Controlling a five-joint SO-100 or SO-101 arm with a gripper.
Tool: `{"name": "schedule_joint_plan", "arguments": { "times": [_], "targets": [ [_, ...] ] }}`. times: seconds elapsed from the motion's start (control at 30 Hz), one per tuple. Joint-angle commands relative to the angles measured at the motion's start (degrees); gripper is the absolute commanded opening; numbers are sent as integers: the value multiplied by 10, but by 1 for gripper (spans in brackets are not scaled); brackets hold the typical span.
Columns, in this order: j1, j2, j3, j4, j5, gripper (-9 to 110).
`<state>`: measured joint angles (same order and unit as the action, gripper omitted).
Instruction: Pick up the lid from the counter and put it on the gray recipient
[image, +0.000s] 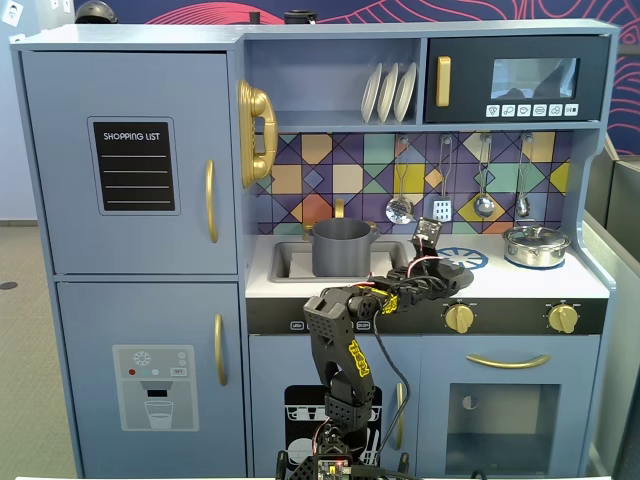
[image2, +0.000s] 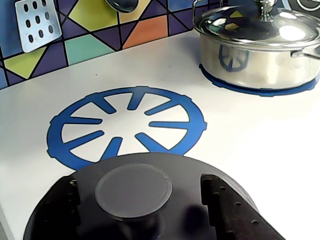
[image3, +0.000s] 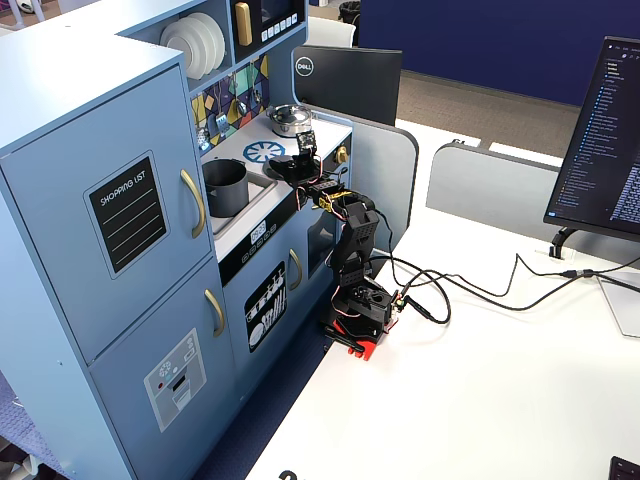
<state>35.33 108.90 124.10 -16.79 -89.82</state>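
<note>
The dark-gray lid (image2: 210, 167) lies flat on the white counter (image2: 260, 145), partly over the near edge of the blue burner print (image2: 125, 122). My gripper (image2: 137, 200) is open, its black fingers (image2: 62, 205) standing on either side of the lid's round knob (image2: 133, 187) with a gap on each side. In a fixed view the lid (image: 452, 273) is near the counter's front edge under the gripper (image: 438, 268). The gray recipient (image: 342, 248) stands upright in the sink recess to the left, uncovered. In the other fixed view the recipient (image3: 226, 186) is left of the gripper (image3: 293, 163).
A shiny steel pot with its lid (image2: 257, 50) stands at the back right on a second burner print. Utensils (image: 400, 205) hang on the tiled back wall. The gold knobs (image: 459, 317) sit below the counter's front edge.
</note>
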Motion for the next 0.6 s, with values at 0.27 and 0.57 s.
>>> {"name": "schedule_joint_plan", "arguments": {
  "times": [0.27,0.57],
  "targets": [
    [-20,-25,-44,6,-6,4],
    [-32,-21,-49,3,-11,0]
  ]
}}
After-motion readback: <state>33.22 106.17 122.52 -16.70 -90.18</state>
